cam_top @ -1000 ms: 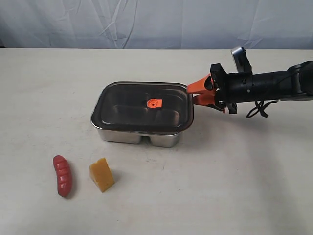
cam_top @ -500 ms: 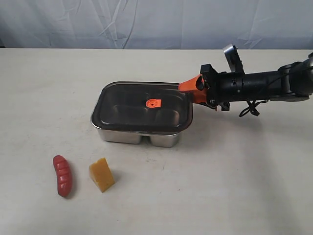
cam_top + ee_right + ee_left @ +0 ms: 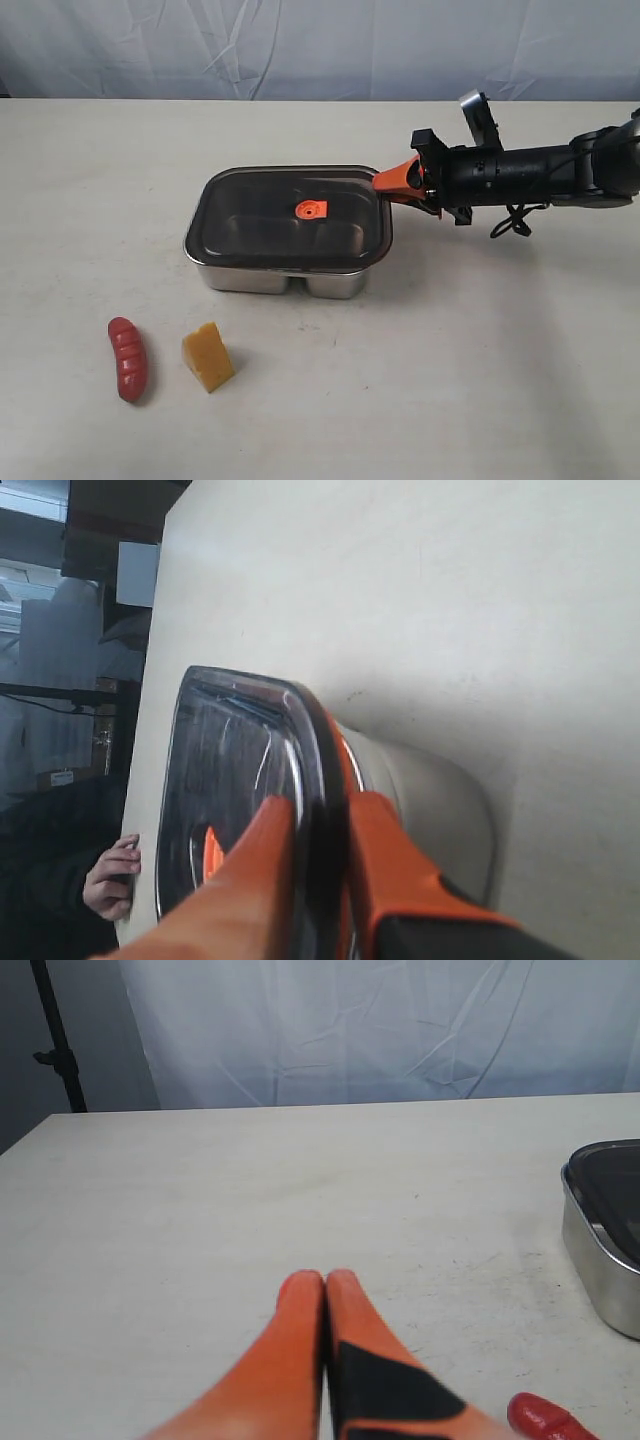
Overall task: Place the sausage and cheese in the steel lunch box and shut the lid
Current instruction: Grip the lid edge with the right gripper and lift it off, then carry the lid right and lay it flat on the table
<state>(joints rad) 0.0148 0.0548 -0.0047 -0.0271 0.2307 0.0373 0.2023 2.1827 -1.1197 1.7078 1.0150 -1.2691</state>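
Observation:
The steel lunch box [image 3: 280, 278] stands mid-table with the dark translucent lid [image 3: 285, 215] on top, its orange valve [image 3: 312, 209] showing. My right gripper [image 3: 388, 184] reaches in from the right and is shut on the lid's right edge; in the right wrist view the lid [image 3: 230, 770] rim sits between the orange fingers [image 3: 395, 860] of the gripper [image 3: 322, 805], above the box wall [image 3: 430, 800]. The red sausage [image 3: 127, 358] and yellow cheese [image 3: 208, 356] lie near the front left. My left gripper [image 3: 326, 1278] is shut and empty, well away from the sausage.
A white backdrop curtain [image 3: 320, 45] runs along the table's far edge. The left wrist view catches one end of the lunch box [image 3: 600, 1260]. A person's hand [image 3: 115, 875] shows beyond the table edge in the right wrist view.
My right gripper moved left onto the lid's right edge and closed on it. The lidded box shifted slightly to the left. Sausage and cheese have not moved.

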